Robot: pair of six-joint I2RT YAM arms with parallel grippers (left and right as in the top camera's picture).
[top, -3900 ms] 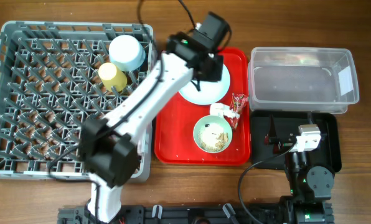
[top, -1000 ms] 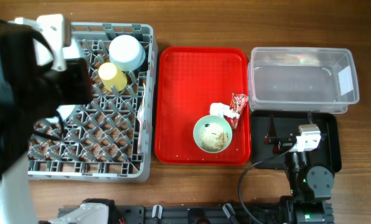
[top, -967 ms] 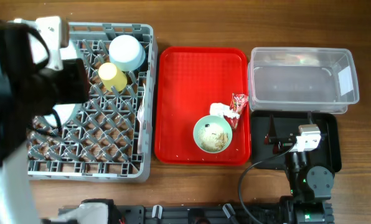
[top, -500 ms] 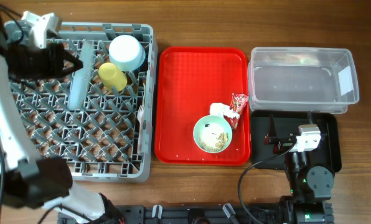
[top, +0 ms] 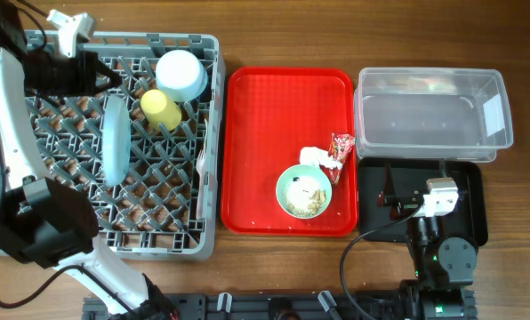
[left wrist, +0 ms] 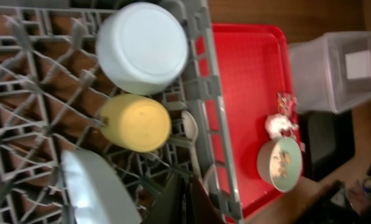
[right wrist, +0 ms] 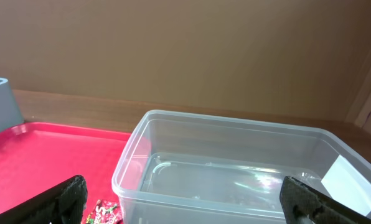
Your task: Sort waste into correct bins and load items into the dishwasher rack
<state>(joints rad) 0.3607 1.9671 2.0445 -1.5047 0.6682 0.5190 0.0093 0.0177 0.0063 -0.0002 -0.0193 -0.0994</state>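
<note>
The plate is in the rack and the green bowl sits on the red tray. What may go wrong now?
The plate stands on edge in the dishwasher rack, with the shut left claw close by its far end; a careless retreat may tip it onto the yellow cup.
The mint green bowl holds food scraps; loading it before emptying would probably dirty the rack.
The tissue and wrapper lie beside the bowl; a grasp there may drag them.

Plate [top: 114, 140], seemingly on edge, cup [top: 161, 108] and bowl [top: 180, 75] sit in rack [top: 69, 200], left of tray [top: 265, 160].
</note>
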